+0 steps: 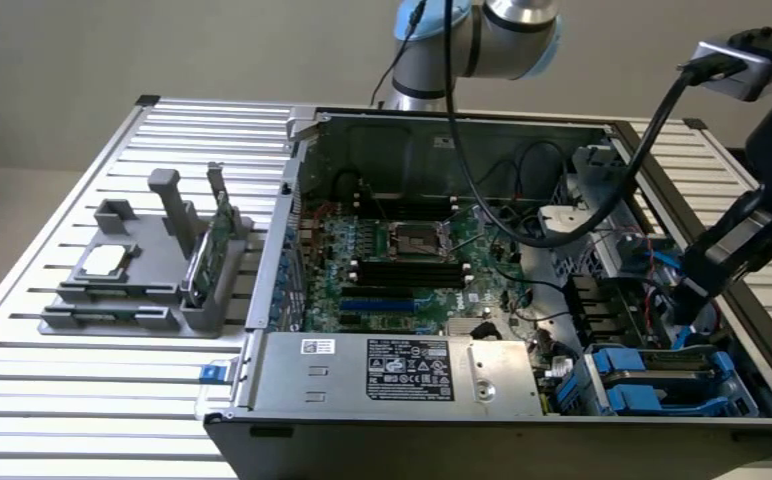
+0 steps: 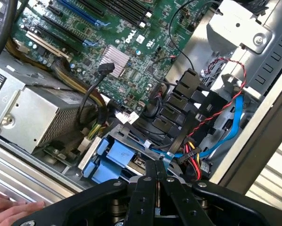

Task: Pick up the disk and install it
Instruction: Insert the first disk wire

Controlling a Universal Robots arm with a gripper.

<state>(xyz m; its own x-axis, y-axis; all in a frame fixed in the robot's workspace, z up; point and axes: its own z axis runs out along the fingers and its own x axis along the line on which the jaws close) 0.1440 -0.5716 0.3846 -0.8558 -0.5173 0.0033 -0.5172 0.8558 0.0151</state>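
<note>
The black metal gripper (image 2: 157,176), fingers shut on nothing, hangs just above the flat silver-grey disk (image 2: 116,156) in its bright blue plastic carrier, lying in the drive bay, where seating it likely wants a square, level press clear of the blue, red and yellow cables (image 2: 197,153), with the green motherboard (image 2: 108,42) beyond.

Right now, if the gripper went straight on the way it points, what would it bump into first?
Probably the cable bundle just ahead of the shut gripper, beside the disk; depth unclear.
</note>
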